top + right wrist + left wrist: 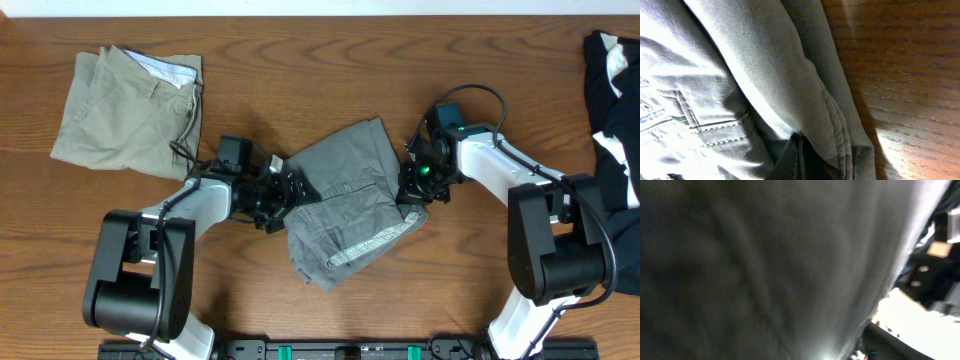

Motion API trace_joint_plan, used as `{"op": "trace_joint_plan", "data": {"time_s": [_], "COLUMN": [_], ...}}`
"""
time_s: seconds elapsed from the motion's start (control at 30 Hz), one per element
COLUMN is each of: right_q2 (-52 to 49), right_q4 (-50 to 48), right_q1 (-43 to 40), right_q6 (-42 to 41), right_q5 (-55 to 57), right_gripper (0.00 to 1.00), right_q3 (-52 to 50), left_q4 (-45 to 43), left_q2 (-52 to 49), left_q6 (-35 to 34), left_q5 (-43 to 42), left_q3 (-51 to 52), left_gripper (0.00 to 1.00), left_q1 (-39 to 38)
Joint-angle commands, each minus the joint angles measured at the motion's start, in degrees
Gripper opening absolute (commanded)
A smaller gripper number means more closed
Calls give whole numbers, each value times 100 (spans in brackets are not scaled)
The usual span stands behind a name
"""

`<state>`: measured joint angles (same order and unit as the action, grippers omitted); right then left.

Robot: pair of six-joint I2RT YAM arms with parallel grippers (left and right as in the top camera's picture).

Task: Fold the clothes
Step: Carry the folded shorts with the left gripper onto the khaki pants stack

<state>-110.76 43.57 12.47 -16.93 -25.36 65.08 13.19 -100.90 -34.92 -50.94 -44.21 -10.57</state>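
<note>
The mid-grey shorts [350,200] lie bunched in the middle of the table, with the pale waistband lining [375,243] showing at the lower right. My left gripper [281,190] is at the shorts' left edge. Grey cloth [765,265] fills the left wrist view and hides the jaws. My right gripper [413,187] is at the shorts' right edge. In the right wrist view its dark fingers [799,162] are pressed together under a fold of the shorts [740,75], next to a stitched pocket seam.
Folded beige-khaki shorts [128,110] lie at the back left. A black-and-white garment [615,100] lies at the right edge. Bare wooden table [300,60] shows behind the shorts and in the right wrist view [910,75].
</note>
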Motion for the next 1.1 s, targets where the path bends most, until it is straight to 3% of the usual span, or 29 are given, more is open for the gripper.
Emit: {"op": "trace_joint_plan", "data": {"time_s": [0.0, 0.23, 0.6, 0.8, 1.07], "right_q2": [-323, -232, 1912, 2839, 2953], "right_q4": [-94, -44, -177, -310, -146], "right_q1": [111, 107, -332, -470, -452], "right_q6": [76, 227, 437, 234, 170], "right_q5": [109, 87, 435, 452, 411], "right_gripper": [1, 1, 1, 3, 2], "right_q3": [-175, -175, 109, 173, 173], "left_q4": [-127, -758, -955, -1443, -2022], "left_q2": [-293, -251, 1388, 1912, 1414], "left_q6": [-267, -9, 1008, 1005, 988], "left_q5": [393, 90, -103, -114, 260], "left_q3": [251, 232, -417, -1121, -1541], "left_gripper": [57, 7, 6, 6, 6], "left_q1": [-188, -225, 258, 1445, 3563]}}
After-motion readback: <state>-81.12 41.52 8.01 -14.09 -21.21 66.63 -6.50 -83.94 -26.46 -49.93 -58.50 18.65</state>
